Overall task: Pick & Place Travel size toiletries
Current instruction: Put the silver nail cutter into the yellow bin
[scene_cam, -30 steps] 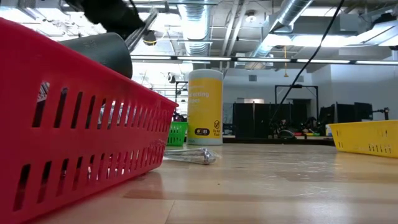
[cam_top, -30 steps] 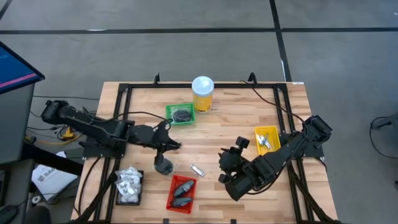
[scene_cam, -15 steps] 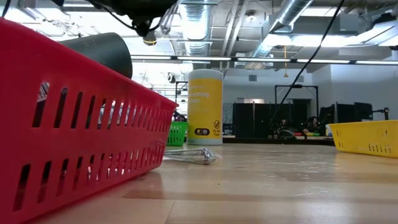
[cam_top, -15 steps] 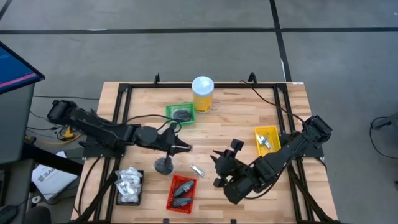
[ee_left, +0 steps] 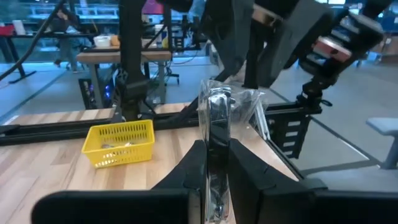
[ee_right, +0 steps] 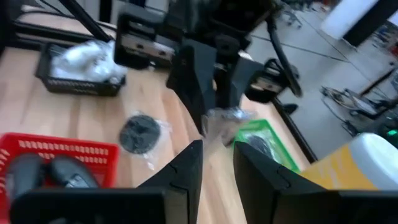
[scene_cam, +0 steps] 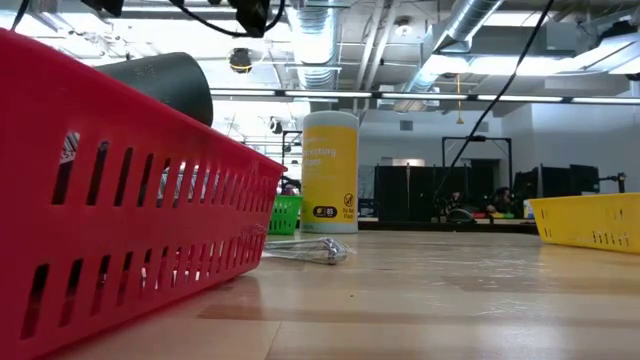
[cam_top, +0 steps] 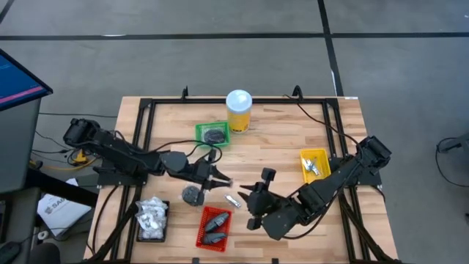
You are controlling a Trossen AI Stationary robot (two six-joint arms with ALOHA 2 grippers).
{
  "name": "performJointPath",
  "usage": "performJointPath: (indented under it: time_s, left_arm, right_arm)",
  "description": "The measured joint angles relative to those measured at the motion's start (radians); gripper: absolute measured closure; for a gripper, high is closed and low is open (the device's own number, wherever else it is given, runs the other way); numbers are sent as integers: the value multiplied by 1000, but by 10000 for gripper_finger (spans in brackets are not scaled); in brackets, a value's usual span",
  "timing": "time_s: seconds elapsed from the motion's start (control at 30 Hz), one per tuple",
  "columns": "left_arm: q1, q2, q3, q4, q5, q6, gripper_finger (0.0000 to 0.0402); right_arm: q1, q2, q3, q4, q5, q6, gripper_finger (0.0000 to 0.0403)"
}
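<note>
My left gripper (cam_top: 222, 180) is near the table's middle, shut on a small clear-wrapped toiletry packet (ee_left: 217, 115) with a dark, silvery item inside. My right gripper (cam_top: 253, 205) hovers open just to its right and looks at that packet (ee_right: 225, 117). A dark round puck (cam_top: 192, 194) in clear wrap and a thin silvery tube (cam_top: 233, 200) lie flat on the wood below and between the grippers. In the low view the tube (scene_cam: 312, 250) lies past the red tray. My left gripper pinches the packet's lower part (ee_left: 216, 158) between its two fingers. The fingers reach roughly level from the table's left side. The packet sticks out past the fingertips and is lifted clear of the table.
The red tray (cam_top: 213, 227) holds dark bottles, the black tray (cam_top: 152, 220) white sachets, the green tray (cam_top: 212, 133) a dark puck, the yellow tray (cam_top: 314, 164) silvery tubes. A tall yellow jar (cam_top: 239, 110) stands at the far side. A black frame (cam_top: 146, 110) borders the table.
My left gripper has moved toward the table's right, away from above the puck, and risen out of the low view. My right gripper has swung toward the left and near edge, closing on the left gripper. The puck and tube stayed on the table.
</note>
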Motion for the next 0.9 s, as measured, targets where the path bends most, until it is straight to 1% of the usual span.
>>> performJointPath:
  time_s: [0.2, 0.37, 0.47, 0.9]
  left_arm:
    - [-35, 0, 0, 41, 0, 29, 373]
    - [-53, 0, 0, 65, 0, 71, 373]
    - [-56, 0, 0, 68, -1, 73, 373]
    - [-56, 0, 0, 73, -2, 73, 372]
  right_arm:
    - [-7, 0, 0, 68, -14, -53, 321]
    - [-32, 0, 0, 123, -120, -93, 321]
    - [-48, 0, 0, 131, -153, -98, 321]
    - [-78, 0, 0, 146, -173, -101, 321]
